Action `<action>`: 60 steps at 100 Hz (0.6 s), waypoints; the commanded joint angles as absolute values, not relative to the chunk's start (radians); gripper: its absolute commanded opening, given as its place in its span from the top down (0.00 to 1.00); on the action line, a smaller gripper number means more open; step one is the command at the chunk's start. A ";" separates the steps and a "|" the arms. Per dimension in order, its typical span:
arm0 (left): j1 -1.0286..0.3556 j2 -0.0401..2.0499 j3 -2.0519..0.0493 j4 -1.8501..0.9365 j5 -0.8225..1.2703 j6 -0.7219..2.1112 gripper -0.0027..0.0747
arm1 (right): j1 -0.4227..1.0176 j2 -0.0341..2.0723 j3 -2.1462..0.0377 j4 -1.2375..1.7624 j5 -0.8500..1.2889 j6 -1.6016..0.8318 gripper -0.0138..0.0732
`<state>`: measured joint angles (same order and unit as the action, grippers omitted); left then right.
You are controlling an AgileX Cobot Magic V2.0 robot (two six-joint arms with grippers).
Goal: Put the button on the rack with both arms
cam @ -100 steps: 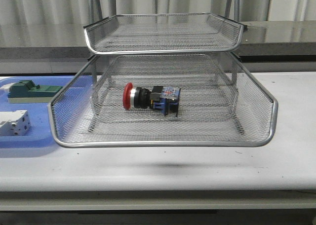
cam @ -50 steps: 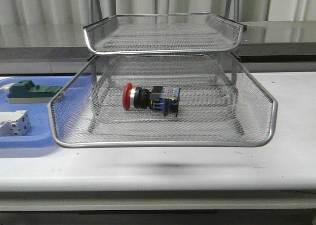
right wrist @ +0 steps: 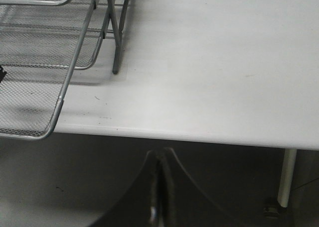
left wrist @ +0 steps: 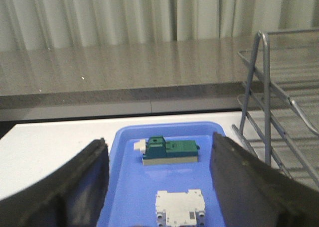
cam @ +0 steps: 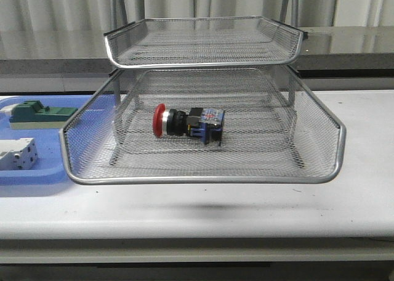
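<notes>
Only the left gripper has moved: button (cam: pixel 188 124) lies sideways on the rack (cam: pixel 203 177), left gripper (left wrist: pixel 159 187) spread, right gripper (right wrist: pixel 157 187) closed empty.

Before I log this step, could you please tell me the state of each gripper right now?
Left gripper: open, holding nothing.
Right gripper: shut, holding nothing.

I see a white table (cam: pixel 258 207) carrying two items directly on its surface. The silver wire-mesh rack (cam: pixel 203 177) stands on its legs near the table's centre, its lowest tier projecting toward the front edge. The flat blue plastic tray (cam: pixel 37 177) lies at the left end, just beside the rack; whether the two touch cannot be determined from my views.
</notes>
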<state>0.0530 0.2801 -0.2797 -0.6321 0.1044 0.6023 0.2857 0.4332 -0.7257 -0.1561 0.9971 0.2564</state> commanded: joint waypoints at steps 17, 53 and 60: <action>0.055 0.225 -0.269 -0.662 0.000 0.590 0.41 | 0.286 0.439 -0.757 -0.179 0.935 0.255 0.97; 0.055 0.223 -0.269 -0.662 0.000 0.590 0.84 | 0.286 0.439 -0.757 -0.179 0.935 0.255 0.97; 0.055 0.223 -0.269 -0.662 0.000 0.590 0.98 | 0.286 0.439 -0.757 -0.179 0.935 0.255 0.97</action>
<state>0.0530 0.2146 -0.2411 -0.6512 0.0718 0.6015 0.2857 0.4332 -0.7257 -0.1561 0.9971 0.2564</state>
